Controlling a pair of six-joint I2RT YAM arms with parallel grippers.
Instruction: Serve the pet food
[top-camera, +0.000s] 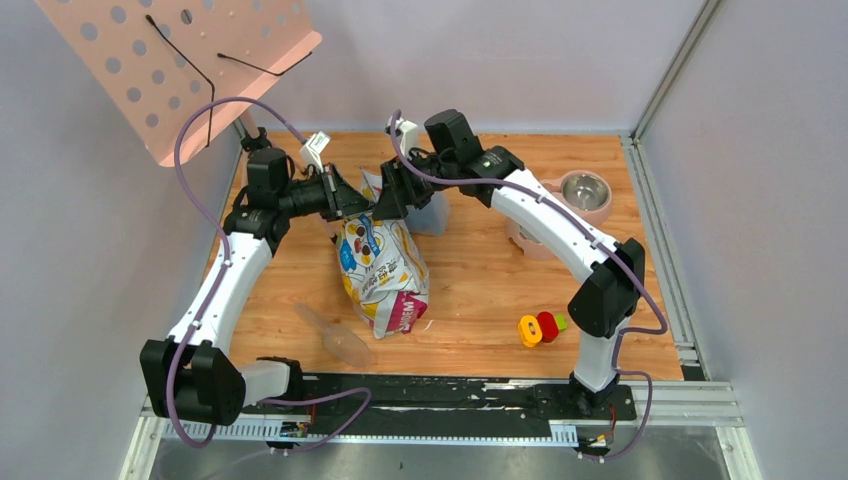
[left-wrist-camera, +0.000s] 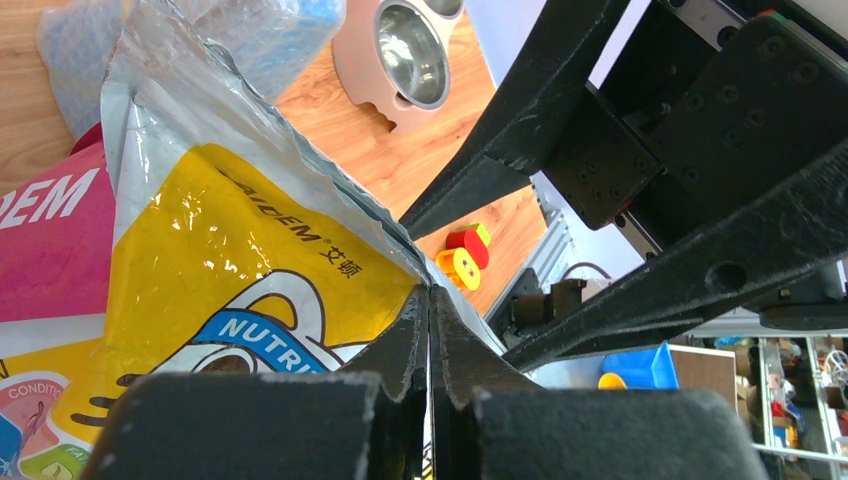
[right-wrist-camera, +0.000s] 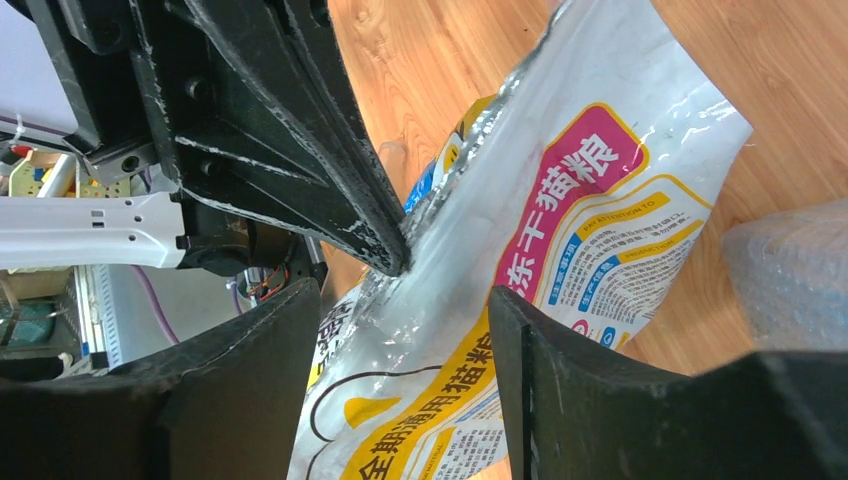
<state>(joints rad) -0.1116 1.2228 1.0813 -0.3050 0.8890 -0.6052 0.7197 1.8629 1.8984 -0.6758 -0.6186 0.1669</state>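
The glossy yellow, white and blue pet food bag (top-camera: 383, 262) with a magenta corner lies in the middle of the table, its top edge raised toward the back. My left gripper (top-camera: 352, 203) is shut on that top edge; in the left wrist view the jaws (left-wrist-camera: 430, 300) pinch the silver seam of the bag (left-wrist-camera: 220, 250). My right gripper (top-camera: 397, 198) is open, its fingers either side of the bag's silver top (right-wrist-camera: 560, 220) without touching; it shows in the right wrist view (right-wrist-camera: 400, 295). No kibble is in view.
The pink stand (top-camera: 600, 212) with a steel bowl (top-camera: 585, 187) stands at the back right, partly behind the right arm. A clear scoop (top-camera: 337, 336) lies front left of the bag. A yellow-red-green toy (top-camera: 541, 327) lies front right. A bluish clear container (top-camera: 432, 212) sits behind the bag.
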